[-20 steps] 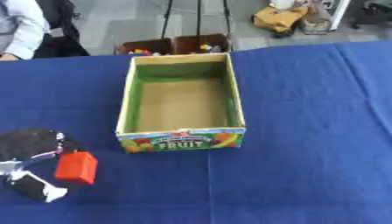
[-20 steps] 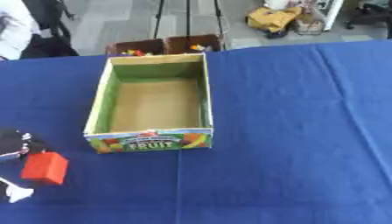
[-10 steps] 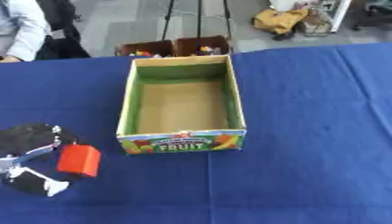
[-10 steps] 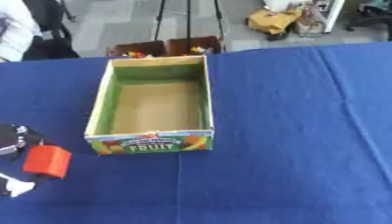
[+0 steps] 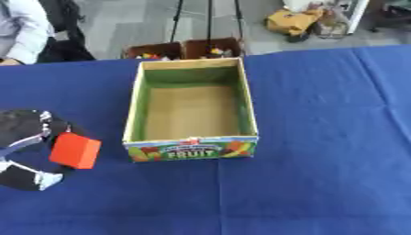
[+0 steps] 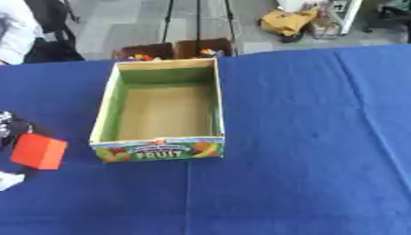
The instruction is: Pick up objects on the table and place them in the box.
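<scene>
Box (image 5: 192, 111), cardboard with a green inner lining and "FRUIT" printed on its near wall, stands open at the middle of the blue-covered surface (image 5: 321, 137). Left hand (image 5: 28, 147) grasps a red block (image 5: 75, 150) beside the box's left wall; grey floor lies beyond.

I read only one word: "FRUIT", in pale letters on the printed front panel of the box (image 5: 192, 149); the smaller line above it is too blurred.

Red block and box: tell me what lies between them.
Nothing but bare blue tablecloth. In the left eye view the red block, held in the left hand, sits just left of the box, with only a narrow strip of cloth between them.
</scene>
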